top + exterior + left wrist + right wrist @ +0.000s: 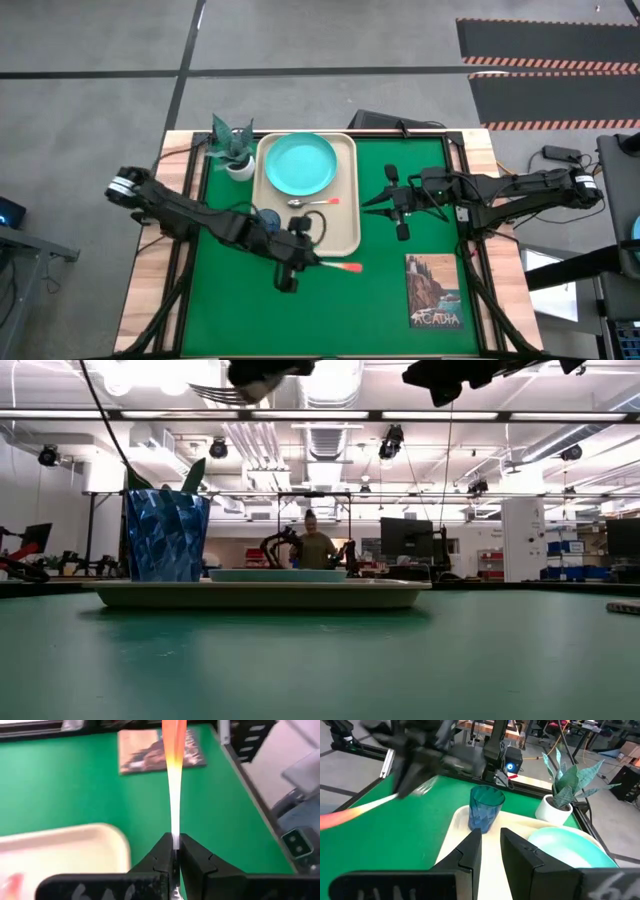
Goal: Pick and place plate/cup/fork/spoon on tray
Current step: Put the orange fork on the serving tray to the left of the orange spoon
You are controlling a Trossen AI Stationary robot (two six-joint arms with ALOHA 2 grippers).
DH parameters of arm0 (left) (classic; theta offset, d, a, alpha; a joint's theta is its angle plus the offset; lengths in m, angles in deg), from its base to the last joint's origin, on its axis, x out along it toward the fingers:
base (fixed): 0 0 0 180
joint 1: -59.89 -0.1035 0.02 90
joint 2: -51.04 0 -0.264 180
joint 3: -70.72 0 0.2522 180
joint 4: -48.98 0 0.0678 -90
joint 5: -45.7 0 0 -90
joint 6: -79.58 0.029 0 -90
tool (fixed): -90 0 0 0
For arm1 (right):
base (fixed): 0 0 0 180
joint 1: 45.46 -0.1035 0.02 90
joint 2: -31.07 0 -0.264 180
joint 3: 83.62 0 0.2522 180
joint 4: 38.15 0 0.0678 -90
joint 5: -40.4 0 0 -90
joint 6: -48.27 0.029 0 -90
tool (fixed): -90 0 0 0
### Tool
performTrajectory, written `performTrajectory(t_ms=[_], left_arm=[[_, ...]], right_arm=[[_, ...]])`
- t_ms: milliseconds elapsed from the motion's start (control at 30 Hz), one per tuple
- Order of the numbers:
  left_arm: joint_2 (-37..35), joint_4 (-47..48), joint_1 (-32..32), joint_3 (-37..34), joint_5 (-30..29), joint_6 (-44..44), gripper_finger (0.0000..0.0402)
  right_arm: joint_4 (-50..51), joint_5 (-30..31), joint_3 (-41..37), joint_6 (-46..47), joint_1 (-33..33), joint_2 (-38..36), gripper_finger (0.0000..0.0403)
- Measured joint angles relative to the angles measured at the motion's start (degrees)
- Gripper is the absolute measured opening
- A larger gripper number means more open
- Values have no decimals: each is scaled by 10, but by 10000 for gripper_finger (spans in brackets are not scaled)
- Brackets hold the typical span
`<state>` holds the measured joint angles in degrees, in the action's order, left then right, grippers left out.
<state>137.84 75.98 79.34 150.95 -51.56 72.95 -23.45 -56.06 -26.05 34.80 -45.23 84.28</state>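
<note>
Fork (174, 795) in left hand (175, 851)

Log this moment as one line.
left tool shut on fork, lifted | plate, cup, spoon on tray | right tool idle

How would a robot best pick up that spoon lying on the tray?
Probably by the slim handle of the spoon, coming from straight above with fingers straddling it: it lies flat on the tray, whose raised rim would hinder a sideways approach.

Two dark, jointed arms, black cabling.
</note>
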Motion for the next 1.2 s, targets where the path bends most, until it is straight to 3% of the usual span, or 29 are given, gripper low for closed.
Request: performTrajectory(t_ms=[200, 400, 733, 1200], left_arm=[[-61, 47, -35, 12, -14, 3, 6], [-89, 63, -92, 24, -17, 61, 6], [-82, 144, -210, -6, 2, 87, 6], [-74, 115, -221, -71, 11, 66, 6]], right_arm=[[7, 0, 0, -5, 0, 4, 63], [21, 0, 0, -7, 0, -6, 63], [36, 0, 0, -13, 0, -18, 63], [39, 0, 0, 0, 0, -9, 63]])
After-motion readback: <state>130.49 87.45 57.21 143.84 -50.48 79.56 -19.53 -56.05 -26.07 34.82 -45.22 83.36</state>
